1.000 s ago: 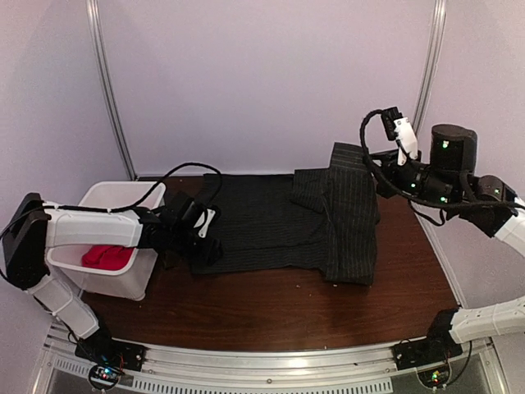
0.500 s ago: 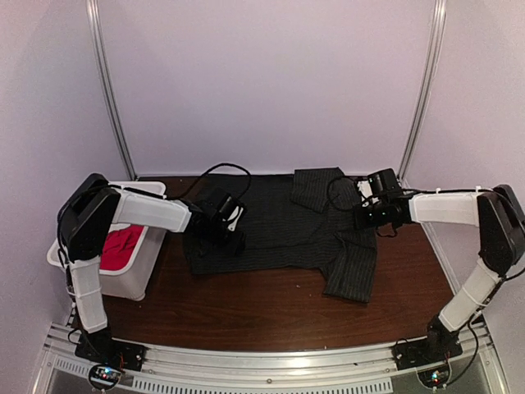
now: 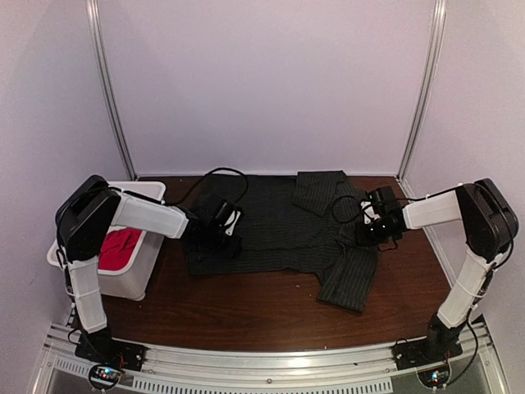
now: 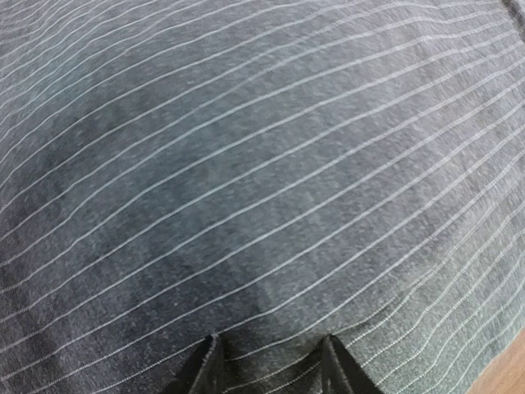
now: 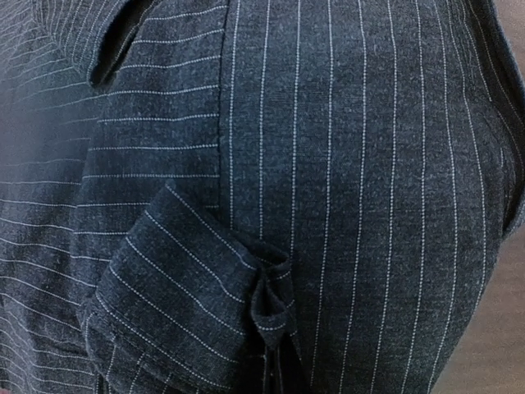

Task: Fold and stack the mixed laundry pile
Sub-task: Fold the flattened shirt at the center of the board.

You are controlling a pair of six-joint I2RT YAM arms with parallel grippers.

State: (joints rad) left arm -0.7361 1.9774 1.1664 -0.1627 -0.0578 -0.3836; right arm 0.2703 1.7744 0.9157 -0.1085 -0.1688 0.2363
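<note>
The dark pinstriped shirt lies spread across the back of the brown table, with its collar at the right and a sleeve trailing toward the front right. My left gripper presses down on the shirt's left edge. In the left wrist view the left gripper has both fingertips apart on the striped cloth. My right gripper sits low on the shirt's right side. Close up, the right gripper is shut on a small pinched fold. The red T-shirt lies in the white bin.
The white bin stands at the table's left edge beside the left arm. Black cables loop over the shirt's back edge. Bare wood runs along the front. Metal posts stand at both back corners.
My right arm has come down from high on the right to the shirt's right side, and the raised cloth now lies lower. My left gripper has shifted right over the shirt.
</note>
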